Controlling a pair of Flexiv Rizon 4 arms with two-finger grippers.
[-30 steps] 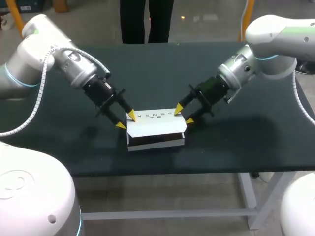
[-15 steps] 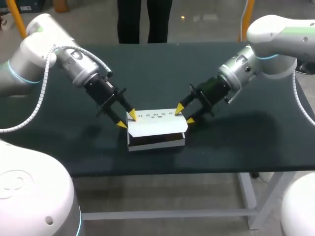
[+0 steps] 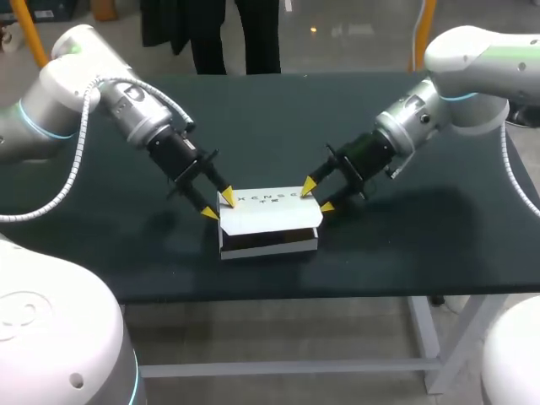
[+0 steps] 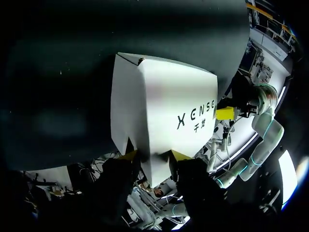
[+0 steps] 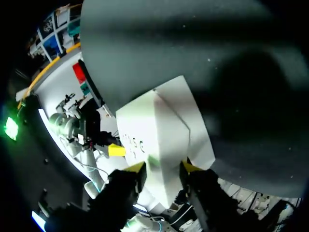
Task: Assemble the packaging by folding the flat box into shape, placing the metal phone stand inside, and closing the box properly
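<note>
A white box (image 3: 268, 211) with printed lettering lies in the middle of the dark table, its lid lowered over a dark gap along the front. Nothing of the metal phone stand shows. My left gripper (image 3: 217, 205) straddles the box's left end. In the left wrist view the box (image 4: 164, 111) fills the space between the gripper's (image 4: 154, 155) two yellow tips, which touch it on both sides. My right gripper (image 3: 316, 195) straddles the right end. In the right wrist view the box (image 5: 159, 140) likewise sits between the tips of that gripper (image 5: 163, 167).
The dark table (image 3: 405, 245) stretches bare on both sides of the box and behind it. Its front edge runs a short way before the box.
My left arm's upper part has shifted slightly. The box and both grippers stay where they were.
</note>
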